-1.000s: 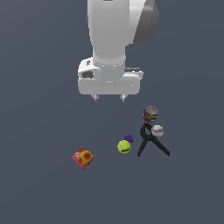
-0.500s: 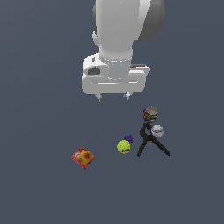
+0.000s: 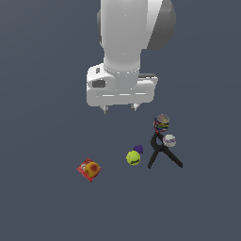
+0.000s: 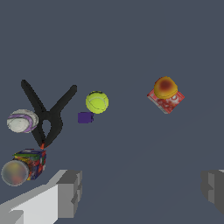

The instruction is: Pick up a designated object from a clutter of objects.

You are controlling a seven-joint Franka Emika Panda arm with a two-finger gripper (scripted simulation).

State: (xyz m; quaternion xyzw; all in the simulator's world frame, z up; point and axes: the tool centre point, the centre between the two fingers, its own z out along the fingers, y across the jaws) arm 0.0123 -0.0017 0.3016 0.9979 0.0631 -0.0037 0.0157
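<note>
A plain dark slate-blue floor (image 3: 42, 70) carries everything here, with no edge or corner in sight, so you can only place things against one another. Your target, the orange-yellow ball (image 3: 92, 168) with its reddish blush, sits on top of the flat red packet (image 3: 85, 171), touching it, at the exterior view's left end of the scatter and well apart from the rest. That isolation works in your favour: nothing crowds its sides.

The other pieces cluster toward the exterior view's right. The yellow-green tennis ball (image 3: 133, 158) lies just beside the tiny purple piece (image 3: 138, 148). Next comes the black two-legged tool (image 3: 162, 153), legs splayed, with the white ball (image 3: 169, 140) resting against it and the multicoloured cup (image 3: 161, 123) just beyond its apex.

Your gripper (image 3: 119, 108) hangs high above the floor, fingers spread wide and holding nothing; in the wrist view both fingertips (image 4: 70, 192) frame an empty gap. It appears closer to the cluster than to the target, so you likely need to carry it across toward the packet before descending. Watch that the ball may roll off the packet if one finger nudges it first.
</note>
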